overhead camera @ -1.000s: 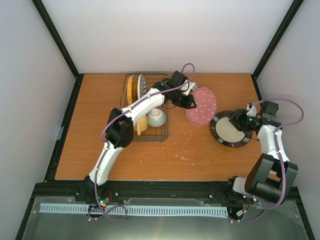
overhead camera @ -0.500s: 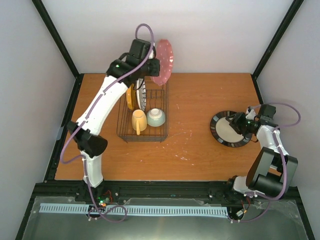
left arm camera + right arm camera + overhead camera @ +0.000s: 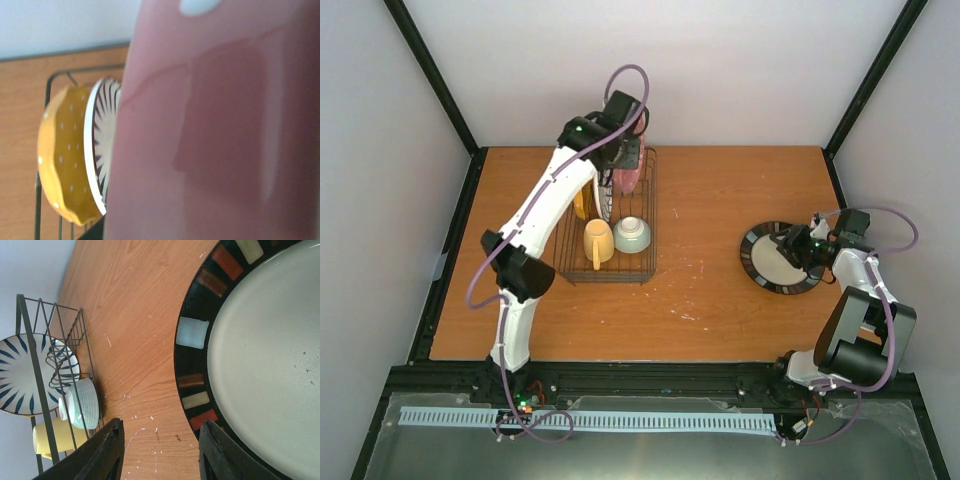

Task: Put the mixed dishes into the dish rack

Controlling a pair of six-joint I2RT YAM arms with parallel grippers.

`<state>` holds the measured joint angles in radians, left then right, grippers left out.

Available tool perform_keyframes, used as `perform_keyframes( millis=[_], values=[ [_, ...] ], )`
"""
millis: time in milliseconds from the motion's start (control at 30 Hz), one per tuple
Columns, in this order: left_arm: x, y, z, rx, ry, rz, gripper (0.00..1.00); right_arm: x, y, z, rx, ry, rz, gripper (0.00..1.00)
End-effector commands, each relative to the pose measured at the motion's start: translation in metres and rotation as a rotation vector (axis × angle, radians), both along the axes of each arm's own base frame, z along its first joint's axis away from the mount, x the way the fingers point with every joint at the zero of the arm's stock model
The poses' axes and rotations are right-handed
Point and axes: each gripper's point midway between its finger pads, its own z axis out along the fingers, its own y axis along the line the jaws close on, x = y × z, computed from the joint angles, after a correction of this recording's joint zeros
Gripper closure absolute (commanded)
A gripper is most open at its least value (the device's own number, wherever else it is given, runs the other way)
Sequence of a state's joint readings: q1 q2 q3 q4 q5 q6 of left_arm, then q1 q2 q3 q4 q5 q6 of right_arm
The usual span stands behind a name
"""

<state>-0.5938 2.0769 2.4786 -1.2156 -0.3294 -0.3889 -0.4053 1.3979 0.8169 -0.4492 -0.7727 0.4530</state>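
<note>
My left gripper [image 3: 625,158] is shut on the pink plate [image 3: 629,181] and holds it on edge above the far right end of the dark wire dish rack [image 3: 650,262]. The pink plate fills the left wrist view [image 3: 215,130] and hides the fingers. To its left, the white striped plate [image 3: 102,135] and the orange dotted plate [image 3: 65,160] stand upright in the rack. The cream mug [image 3: 597,242] and the pale bowl [image 3: 632,234] sit in the rack's near half. The black-rimmed plate [image 3: 782,258] lies flat on the table at the right. My right gripper [image 3: 797,243] is open at that plate's rim [image 3: 200,335].
The right wrist view looks across bare wooden table [image 3: 145,340] to the rack [image 3: 30,335], with the striped plate [image 3: 20,375], bowl [image 3: 82,402] and mug [image 3: 50,437] in it. Black frame posts and white walls bound the table [image 3: 720,300].
My left arm lifted the pink plate off the table, swung it left above the rack, and is lowering it towards the rack's far end. The right gripper stays at the black plate.
</note>
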Motion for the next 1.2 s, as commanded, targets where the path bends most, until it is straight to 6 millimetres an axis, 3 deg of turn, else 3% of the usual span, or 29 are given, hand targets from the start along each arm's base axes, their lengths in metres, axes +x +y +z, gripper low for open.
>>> perform_keyframes(
  millis=[0, 433, 700, 1167],
  values=[
    [0.000, 0.020, 0.010, 0.043, -0.028, 0.084, 0.99, 0.004, -0.001, 0.001, 0.010, -0.023, 0.003, 0.60],
    [0.000, 0.035, -0.030, 0.183, 0.054, 0.135, 0.99, 0.003, 0.000, -0.005, 0.024, -0.010, 0.007, 0.60],
    [0.006, 0.032, -0.055, 0.219, 0.097, 0.135, 1.00, 0.004, 0.000, -0.005, 0.028, -0.010, 0.010, 0.60],
    [0.014, 0.033, -0.082, 0.279, 0.135, 0.138, 0.99, 0.007, 0.001, -0.010, 0.040, -0.001, 0.016, 0.60]
  ],
)
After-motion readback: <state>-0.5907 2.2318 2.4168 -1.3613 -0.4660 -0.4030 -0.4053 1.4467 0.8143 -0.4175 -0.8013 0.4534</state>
